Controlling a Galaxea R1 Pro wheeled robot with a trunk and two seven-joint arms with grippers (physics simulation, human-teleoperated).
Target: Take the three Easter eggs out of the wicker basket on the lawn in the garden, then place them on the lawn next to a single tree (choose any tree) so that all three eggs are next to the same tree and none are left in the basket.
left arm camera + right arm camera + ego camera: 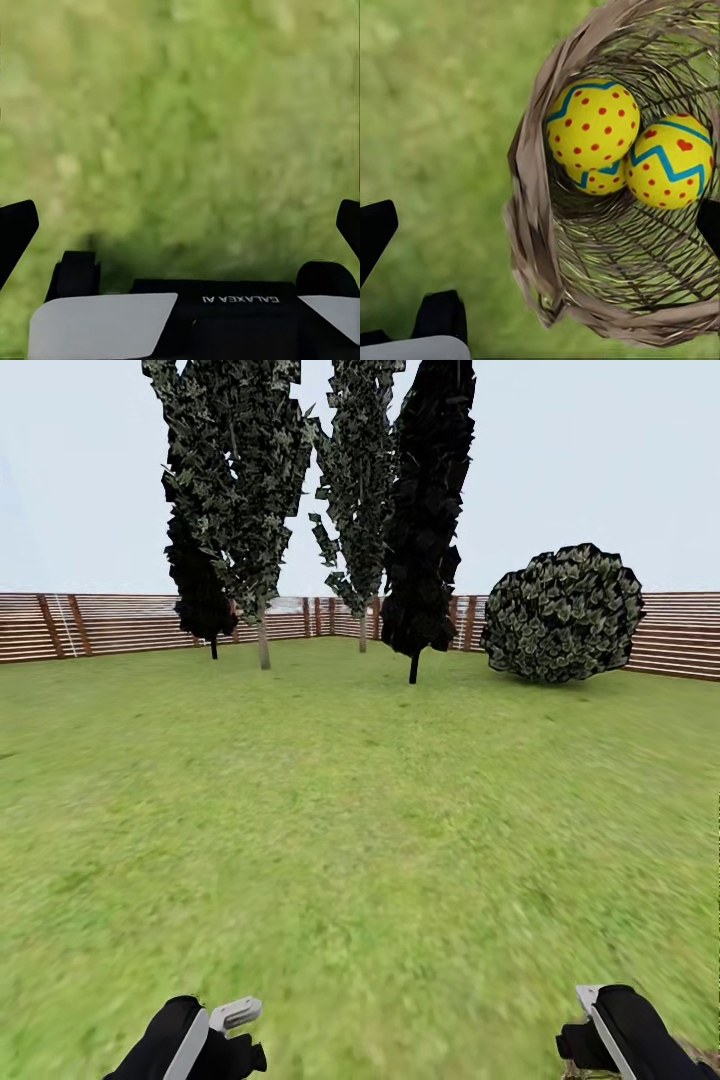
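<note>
**Eggs untouched, nothing placed yet**

We see all three eggs [592, 124] in the basket [529, 225] on the lawn [360, 810], under our right gripper [540, 225]; both grippers' fingers apart, empty; left gripper [180, 225] over grass; picking and tree placement all remain.

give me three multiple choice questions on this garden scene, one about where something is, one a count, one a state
1. Where are the eggs?
A. scattered on the grass
B. inside the basket
C. beside the round bush

2. How many eggs show in the right wrist view?
A. one
B. two
C. three

3. How is the left end effector?
A. open, holding nothing
B. shut on an egg
C. shut on the basket rim

Answers:
1 B: the eggs sit within the woven wall of the basket.
2 C: two large ones with a third tucked beneath them.
3 A: the left end effector has its fingers spread wide with only grass between them.
</note>
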